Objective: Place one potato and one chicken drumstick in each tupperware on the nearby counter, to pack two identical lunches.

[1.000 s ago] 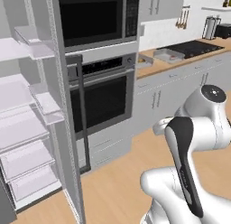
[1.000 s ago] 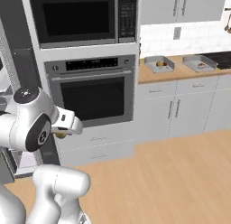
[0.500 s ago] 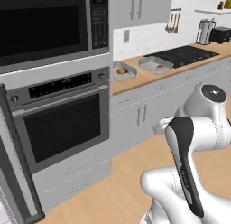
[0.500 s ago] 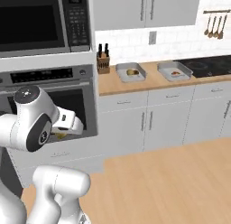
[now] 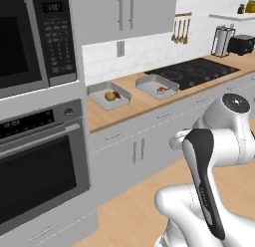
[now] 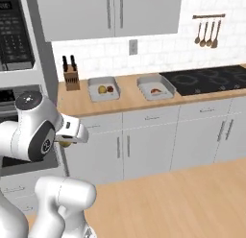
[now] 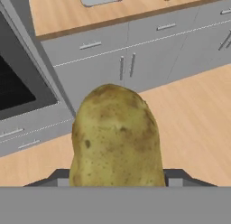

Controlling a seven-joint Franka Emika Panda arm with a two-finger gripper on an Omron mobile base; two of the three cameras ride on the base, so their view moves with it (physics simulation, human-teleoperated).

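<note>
In the hand view a yellow-brown potato [image 7: 115, 137] stands upright between the fingers of my gripper [image 7: 116, 178], which is shut on it. From the right base view the gripper [image 6: 66, 142] hangs low in front of the grey cabinets, below the counter's left end. Two tupperware sit on that counter. The left tupperware [image 6: 102, 79] [image 5: 99, 88] holds a second potato [image 6: 102, 89] and a chicken drumstick [image 6: 110, 89]. The right tupperware [image 6: 149, 78] [image 5: 149, 80] holds one chicken drumstick [image 6: 156, 92] [image 5: 162, 89].
A wooden knife block [image 6: 72, 76] stands left of the containers. The black stovetop [image 6: 206, 78] lies to their right, with utensils [image 6: 206, 33] hanging above. A wall oven [image 5: 35, 156] and microwave stand at the left. Wooden floor stretches before the cabinets.
The whole picture has swept from the open fridge past the oven to the counter, so the base has moved. The potato stays in the gripper.
</note>
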